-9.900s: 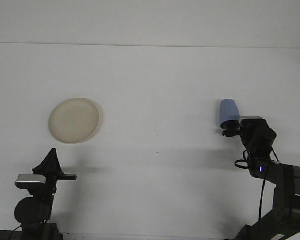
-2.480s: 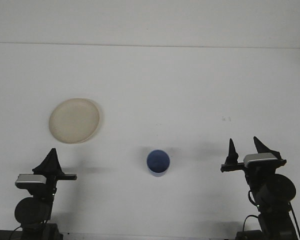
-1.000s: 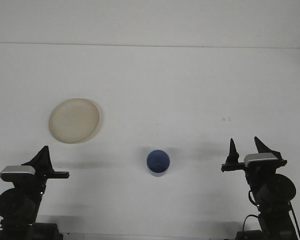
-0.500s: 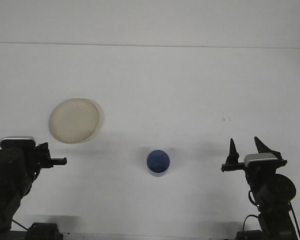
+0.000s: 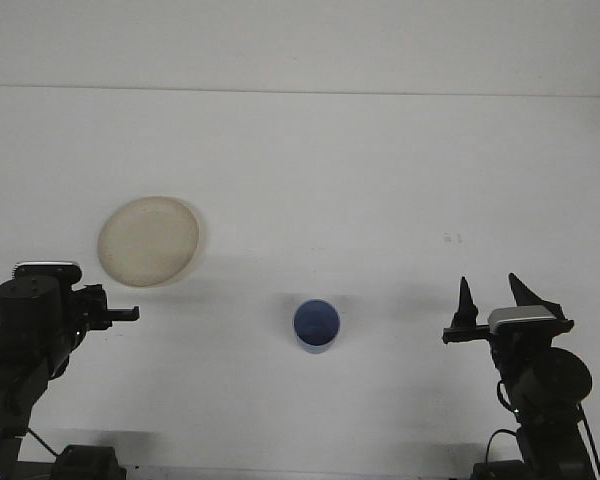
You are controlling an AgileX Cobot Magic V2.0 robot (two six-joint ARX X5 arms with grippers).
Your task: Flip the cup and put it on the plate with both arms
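My right claw (image 5: 491,297) sits at lower right, fingers spread and empty. My left claw (image 5: 120,314) is at lower left, its fingers unreadable edge-on. The cup (image 5: 316,324) stands mouth-up at lower centre between them; the plate (image 5: 148,241) lies at upper left.

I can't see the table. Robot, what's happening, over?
Right gripper open, empty. Left gripper near plate. Cup upright, mid-table. Nothing in the way.
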